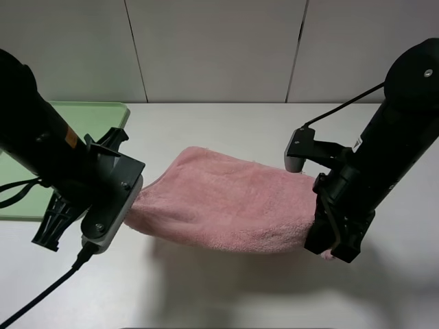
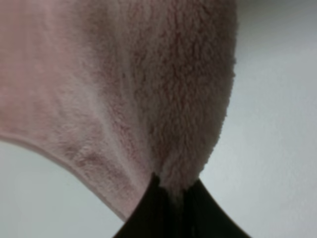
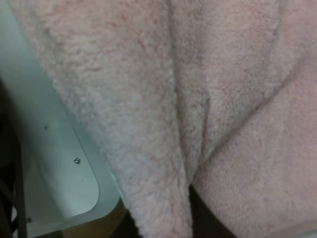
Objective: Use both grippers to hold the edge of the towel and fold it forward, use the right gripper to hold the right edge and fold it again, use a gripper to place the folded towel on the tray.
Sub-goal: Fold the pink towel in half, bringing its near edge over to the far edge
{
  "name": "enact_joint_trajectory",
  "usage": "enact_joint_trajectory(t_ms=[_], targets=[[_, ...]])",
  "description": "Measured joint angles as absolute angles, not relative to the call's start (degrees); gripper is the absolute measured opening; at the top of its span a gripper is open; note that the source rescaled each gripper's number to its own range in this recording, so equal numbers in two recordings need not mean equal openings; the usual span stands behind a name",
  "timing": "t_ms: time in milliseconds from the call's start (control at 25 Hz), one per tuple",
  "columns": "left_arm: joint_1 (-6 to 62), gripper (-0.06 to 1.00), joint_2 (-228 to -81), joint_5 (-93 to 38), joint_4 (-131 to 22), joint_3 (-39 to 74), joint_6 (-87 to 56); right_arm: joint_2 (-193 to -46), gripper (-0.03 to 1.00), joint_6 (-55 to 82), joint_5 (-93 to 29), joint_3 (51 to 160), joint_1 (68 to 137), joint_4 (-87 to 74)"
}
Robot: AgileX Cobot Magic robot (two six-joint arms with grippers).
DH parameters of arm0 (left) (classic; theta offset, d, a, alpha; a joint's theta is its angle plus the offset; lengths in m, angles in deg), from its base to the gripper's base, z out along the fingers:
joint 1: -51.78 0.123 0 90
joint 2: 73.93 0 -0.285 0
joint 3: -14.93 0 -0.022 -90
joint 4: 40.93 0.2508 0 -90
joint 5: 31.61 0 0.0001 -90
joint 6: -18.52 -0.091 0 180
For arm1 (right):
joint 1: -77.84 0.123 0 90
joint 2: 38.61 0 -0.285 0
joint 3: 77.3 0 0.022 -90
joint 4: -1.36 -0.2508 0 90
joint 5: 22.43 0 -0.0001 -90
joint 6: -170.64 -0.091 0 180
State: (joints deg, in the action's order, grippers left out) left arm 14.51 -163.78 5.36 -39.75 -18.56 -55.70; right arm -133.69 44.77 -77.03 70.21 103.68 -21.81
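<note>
The pink towel (image 1: 226,202) hangs stretched between my two grippers above the white table, its far part sagging onto the table. My left gripper (image 1: 134,197) is shut on the towel's left edge. In the left wrist view the dark jaws (image 2: 174,208) pinch a bunched fold of the towel (image 2: 124,89). My right gripper (image 1: 322,243) is shut on the right edge. Pink terry cloth (image 3: 198,99) fills the right wrist view, and the right gripper (image 3: 195,218) shows as dark tips under it. The light green tray (image 1: 96,113) lies at the far left, partly behind the left arm.
The white table (image 1: 226,295) carries the towel's shadow near its front edge. A grey panelled wall (image 1: 219,48) stands behind the table. Black cable (image 1: 41,295) trails from the left arm toward the front left.
</note>
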Motion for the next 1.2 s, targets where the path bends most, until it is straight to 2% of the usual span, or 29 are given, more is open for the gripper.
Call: enact_joint_trajectory(t_ms=[280,560,800,1200], targets=[[14.51,0.0,-163.09,1.96,-39.24,-18.56,-55.64,-132.45,0.0,44.37,-76.61,70.47,103.68,-21.1],[17.16,0.0,-163.21,-6.26,-39.19,-18.56,-55.39,-132.45,0.0,35.65,-72.13,70.48,103.78,-15.16],[20.81,0.0,-167.55,-10.1,-39.42,-18.56,-55.39,-132.45,0.0,33.33,-69.34,70.65,103.83,-13.04],[21.23,0.0,-173.28,-23.7,-39.42,-18.27,-55.39,-132.64,0.0,29.52,-64.43,70.65,103.83,-7.7]])
